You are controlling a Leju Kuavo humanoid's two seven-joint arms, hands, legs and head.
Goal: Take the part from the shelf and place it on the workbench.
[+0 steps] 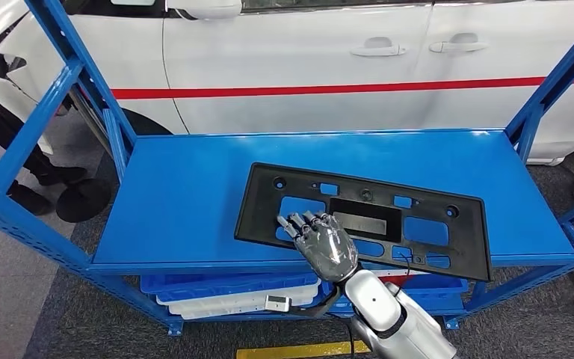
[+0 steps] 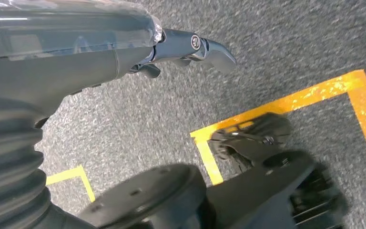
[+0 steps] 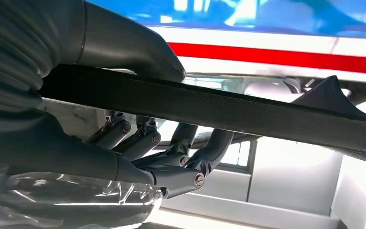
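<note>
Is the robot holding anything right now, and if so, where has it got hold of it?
Yes. Its right hand grips the black plastic panel at its near edge, thumb on one face, fingers on the other. The left hand holds nothing.

The head view looks forward and steeply down from high on the robot onto the blue shelf, with the white car across 12 o'clock and the right hand entering from 6 o'clock. The right wrist view sits very close behind that hand, looking along the edge of the black part toward the same car's red stripe; these two views share hand, part and car. The left wrist view hangs low, facing the grey carpet floor with yellow tape, close behind the left hand.
</note>
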